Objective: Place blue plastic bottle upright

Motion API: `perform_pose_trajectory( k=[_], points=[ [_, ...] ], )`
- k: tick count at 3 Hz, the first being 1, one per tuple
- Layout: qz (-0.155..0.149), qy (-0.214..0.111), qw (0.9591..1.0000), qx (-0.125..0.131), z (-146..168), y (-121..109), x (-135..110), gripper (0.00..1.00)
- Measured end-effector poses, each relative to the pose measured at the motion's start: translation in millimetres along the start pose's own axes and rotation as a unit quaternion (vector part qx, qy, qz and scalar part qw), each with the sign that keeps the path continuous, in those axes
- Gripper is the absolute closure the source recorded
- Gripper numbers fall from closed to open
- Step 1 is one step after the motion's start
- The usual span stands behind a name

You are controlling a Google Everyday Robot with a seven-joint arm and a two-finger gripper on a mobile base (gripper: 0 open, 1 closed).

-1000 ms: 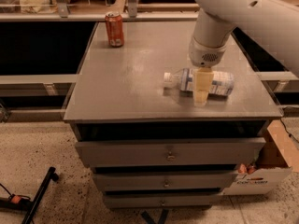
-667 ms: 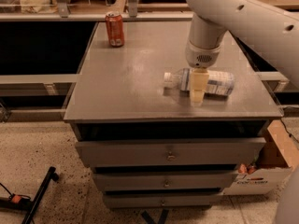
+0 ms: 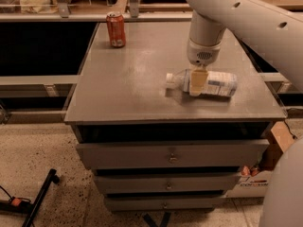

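The blue plastic bottle (image 3: 218,83) lies on its side on the grey tabletop (image 3: 130,86), in the right half of the surface and nearer the front edge than the back. Its white cap (image 3: 169,79) points to the left; its labelled body extends to the right, stopping short of the right edge. The bottle is not upright. The gripper (image 3: 198,86) is positioned directly over the bottle, just right of the neck, at the end of the white arm (image 3: 236,13), which enters from the upper right and descends almost vertically at the wrist. The beige tip of the gripper overlaps the near side of the bottle body and reaches down to the tabletop level. It cannot be determined from this view whether the gripper is closed on the bottle or merely set around it. A red-orange soda can (image 3: 116,30) stands upright near the back left corner, well apart from the bottle. Below the tabletop, the cabinet has three drawers (image 3: 170,156). A black tool (image 3: 40,198) lies on the speckled floor at lower left.
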State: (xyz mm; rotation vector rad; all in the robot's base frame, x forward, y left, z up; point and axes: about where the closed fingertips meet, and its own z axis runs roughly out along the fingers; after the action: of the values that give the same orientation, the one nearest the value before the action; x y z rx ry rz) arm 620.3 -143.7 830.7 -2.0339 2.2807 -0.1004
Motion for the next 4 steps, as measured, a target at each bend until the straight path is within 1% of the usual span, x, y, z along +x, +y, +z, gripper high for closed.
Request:
perform_pose_trajectory(
  k=[1, 2, 3, 4],
  points=[
    [0.005, -0.003, 1.0000, 0.002, -8, 0, 4, 0.63],
    [0.004, -0.013, 0.9999, 0.003, -18, -1, 7, 0.79],
    [0.011, -0.040, 0.9991, 0.006, -31, -9, 17, 0.98],
    [0.034, -0.101, 0.9942, 0.011, -50, -21, 31, 1.00]
  ],
)
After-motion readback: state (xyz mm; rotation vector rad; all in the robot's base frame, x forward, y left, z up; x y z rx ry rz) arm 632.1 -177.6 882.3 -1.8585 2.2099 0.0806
